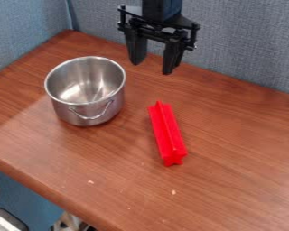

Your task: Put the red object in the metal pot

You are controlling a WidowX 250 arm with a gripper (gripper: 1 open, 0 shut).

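Brown wooden counter point(231, 185) holds round shiny steel pot point(86, 91) w/ red ridged plastic bar point(166, 133) nearby. Black end effector point(154, 61) above, open wide, prob. nothing held.

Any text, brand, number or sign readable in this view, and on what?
None that can be read.
Red object: no lettering visible.
Metal pot: no lettering visible.
Gripper: too small and dark to tell whether anything is printed on it.

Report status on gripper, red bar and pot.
Gripper open, nothing held. Red ridged bar on table, outside steel pot. Nothing between them.
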